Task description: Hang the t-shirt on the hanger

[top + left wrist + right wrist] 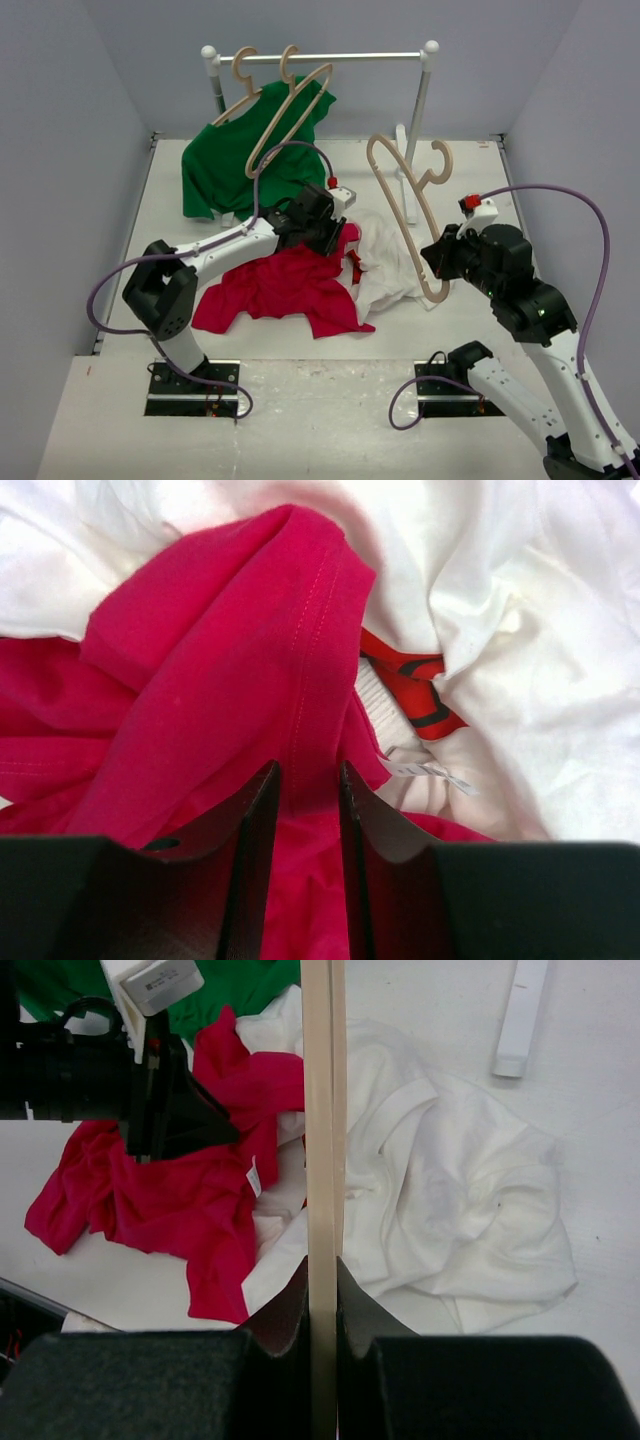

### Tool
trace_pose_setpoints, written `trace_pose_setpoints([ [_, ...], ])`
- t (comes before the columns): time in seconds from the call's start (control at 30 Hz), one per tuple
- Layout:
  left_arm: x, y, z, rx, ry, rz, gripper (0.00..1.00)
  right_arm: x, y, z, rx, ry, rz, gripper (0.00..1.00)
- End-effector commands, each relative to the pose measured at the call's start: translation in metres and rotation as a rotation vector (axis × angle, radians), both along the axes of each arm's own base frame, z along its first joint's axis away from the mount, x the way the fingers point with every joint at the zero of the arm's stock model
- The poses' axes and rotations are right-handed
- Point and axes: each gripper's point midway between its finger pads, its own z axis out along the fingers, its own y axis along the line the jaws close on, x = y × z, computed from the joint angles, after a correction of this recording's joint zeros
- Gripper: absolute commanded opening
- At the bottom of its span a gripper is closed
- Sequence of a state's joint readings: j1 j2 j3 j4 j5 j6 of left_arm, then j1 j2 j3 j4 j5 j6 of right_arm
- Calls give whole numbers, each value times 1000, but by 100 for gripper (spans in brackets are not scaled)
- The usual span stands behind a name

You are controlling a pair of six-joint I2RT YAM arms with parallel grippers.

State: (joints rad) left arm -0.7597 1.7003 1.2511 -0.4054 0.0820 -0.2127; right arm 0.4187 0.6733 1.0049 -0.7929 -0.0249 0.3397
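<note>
A red t-shirt [275,285] lies crumpled on the table beside a white t-shirt [392,262]. My left gripper [338,238] is closing on a raised fold of the red t-shirt [300,680]; the cloth runs between the jaws. My right gripper [437,262] is shut on the lower bar of a beige wooden hanger [405,200] and holds it above the white t-shirt. In the right wrist view the hanger bar [322,1110] runs straight up from the jaws, with the white shirt [450,1190] below and the red one [180,1200] to the left.
A clothes rail [320,58] stands at the back with a green t-shirt [250,150] on one hanger and a bare hanger [290,110] beside it. The rail's white foot [520,1020] lies on the table. Grey walls close in both sides.
</note>
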Motion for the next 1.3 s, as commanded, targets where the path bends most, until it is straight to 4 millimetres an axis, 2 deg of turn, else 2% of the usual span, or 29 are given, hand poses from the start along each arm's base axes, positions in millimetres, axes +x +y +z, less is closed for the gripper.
trace_pose_setpoints([
  [0.0,15,-9,-6,9,-29,-3,31,1,7,10,30,-41,34,0],
  [0.17,19,-10,-11,26,-26,0,32,-1,8,9,33,-39,46,0],
  [0.37,31,-5,1,47,-77,42,0,-5,10,4,36,-25,64,0],
  [0.47,40,2,17,64,-126,94,0,-10,12,1,41,-15,85,0],
  [0.57,48,8,41,61,-172,147,0,-20,20,-3,63,14,145,0],
  [0.67,56,13,60,67,-196,207,0,-35,33,-15,108,82,220,0],
  [0.77,63,17,74,55,-202,273,0,-45,35,-30,135,135,225,0],
  [0.87,70,21,81,41,-193,316,0,-55,38,-42,163,178,240,0],
  [1.07,84,23,84,1,-161,359,0,-77,41,-42,225,204,278,0],
  [1.27,88,16,87,-29,-145,350,0,-90,37,-47,233,234,277,0],
])
